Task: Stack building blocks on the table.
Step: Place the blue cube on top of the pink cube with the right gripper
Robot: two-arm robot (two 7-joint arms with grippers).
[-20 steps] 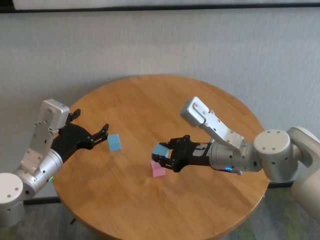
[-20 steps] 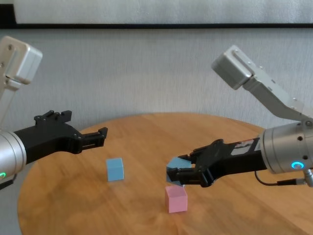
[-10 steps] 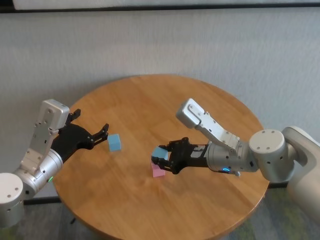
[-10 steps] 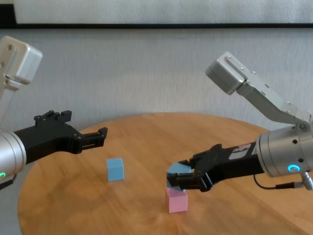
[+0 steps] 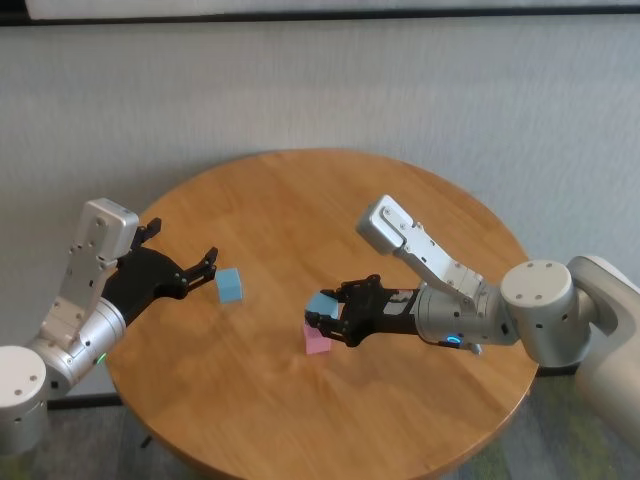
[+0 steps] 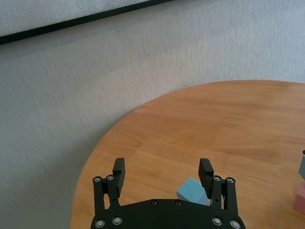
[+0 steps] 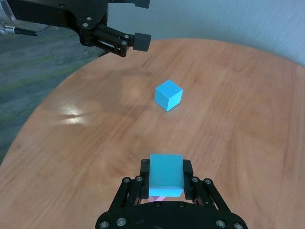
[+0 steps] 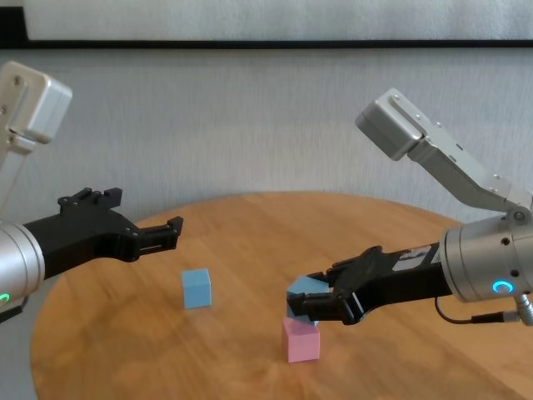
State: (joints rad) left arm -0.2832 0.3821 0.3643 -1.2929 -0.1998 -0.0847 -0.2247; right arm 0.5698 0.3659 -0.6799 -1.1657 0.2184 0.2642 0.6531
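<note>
while clamped in right pincer (image 8: pixel 310 302), blue block (image 8: pixel 303 289) above pink block (image 8: pixel 301 342)

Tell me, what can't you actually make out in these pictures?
- Whether the held blue block already rests on the pink block: in the chest view its lower edge shows too close to the pink top to tell a small gap.
- Most of the pink block in the right wrist view: the held block hides it.
- Part of the loose blue block in the left wrist view: the left gripper covers it.

A pale grey textured wall (image 5: pixel 320 90) stands behind, crossed near its top by a dark horizontal strip (image 8: pixel 275 43); grey floor (image 7: pixel 43 57) lies below.
</note>
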